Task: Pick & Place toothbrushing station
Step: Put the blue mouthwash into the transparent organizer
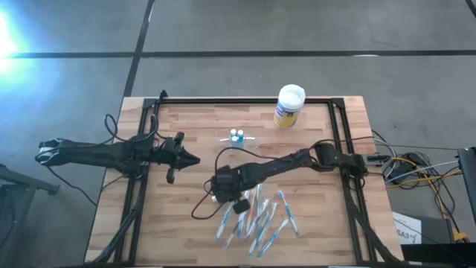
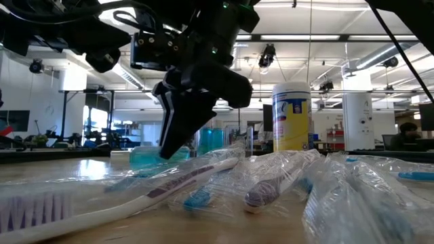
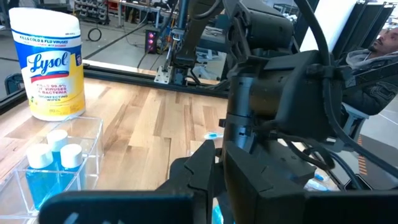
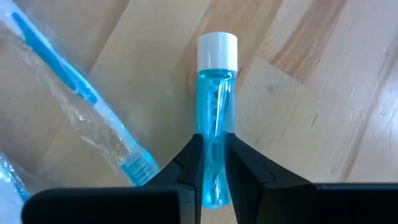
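Your left gripper hovers over the left part of the wooden counter, well apart from every object. Its fingers are pressed together on nothing.

Toward the back of the counter, near the middle, you find the clear holder. It stands upright with three small blue bottles with white caps inside it. It sits just in front of a yellow-and-blue wipes canister with a white lid, which stands at the back edge.

Your right gripper reaches across to the middle of the counter, pointing down. Its fingers are pinching a small blue bottle with a white cap. The bottle lies flat on the wood, with its cap end pointing away from the fingers.

Just to the right of that, toward the front, lies a loose heap of toothbrushes in clear wrappers. One blue toothbrush lies just beside the pinched bottle.
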`<action>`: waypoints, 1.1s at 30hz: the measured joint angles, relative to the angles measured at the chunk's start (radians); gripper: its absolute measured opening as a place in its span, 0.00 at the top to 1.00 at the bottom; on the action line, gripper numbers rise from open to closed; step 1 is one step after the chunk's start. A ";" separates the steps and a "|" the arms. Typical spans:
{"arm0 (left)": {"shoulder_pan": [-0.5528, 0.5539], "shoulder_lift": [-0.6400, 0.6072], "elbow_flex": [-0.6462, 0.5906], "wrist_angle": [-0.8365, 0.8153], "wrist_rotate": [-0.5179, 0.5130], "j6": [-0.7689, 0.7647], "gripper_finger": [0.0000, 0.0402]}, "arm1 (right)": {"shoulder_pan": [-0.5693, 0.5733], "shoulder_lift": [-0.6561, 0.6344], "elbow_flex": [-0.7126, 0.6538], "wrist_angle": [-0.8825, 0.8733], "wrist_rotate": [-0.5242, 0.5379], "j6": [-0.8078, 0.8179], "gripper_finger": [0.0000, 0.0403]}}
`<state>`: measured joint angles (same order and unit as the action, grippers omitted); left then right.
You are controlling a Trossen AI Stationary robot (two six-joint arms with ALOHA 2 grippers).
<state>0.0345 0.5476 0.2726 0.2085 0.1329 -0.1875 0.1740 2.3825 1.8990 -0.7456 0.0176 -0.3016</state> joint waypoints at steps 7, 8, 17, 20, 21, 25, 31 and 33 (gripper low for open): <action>0.000 0.000 0.000 0.000 -0.003 0.000 0.91 | -0.018 0.000 -0.001 0.011 -0.039 -0.005 0.89; 0.000 0.000 0.000 0.001 -0.003 0.000 0.91 | -0.025 0.000 -0.001 0.012 -0.061 -0.005 0.89; 0.000 0.000 0.000 0.000 -0.003 0.007 0.91 | -0.057 0.000 -0.001 0.019 -0.157 -0.021 0.86; 0.000 0.000 0.000 0.000 -0.003 0.008 0.91 | -0.056 0.001 -0.001 0.027 -0.159 -0.027 0.82; 0.000 0.000 0.000 0.000 -0.003 0.008 0.91 | -0.055 0.002 -0.001 0.028 -0.158 -0.026 0.81; 0.000 0.000 0.000 0.000 -0.003 0.008 0.91 | -0.053 0.002 -0.007 0.041 -0.157 -0.019 0.77; 0.000 0.000 0.000 0.000 -0.003 0.006 0.91 | -0.055 0.005 -0.013 0.076 -0.151 -0.006 0.73; 0.000 0.000 0.000 0.000 -0.003 0.006 0.91 | -0.056 0.008 -0.020 0.088 -0.157 0.003 0.72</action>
<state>0.0347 0.5476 0.2726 0.2089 0.1299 -0.1818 0.1177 2.3900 1.8793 -0.6580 -0.1391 -0.2989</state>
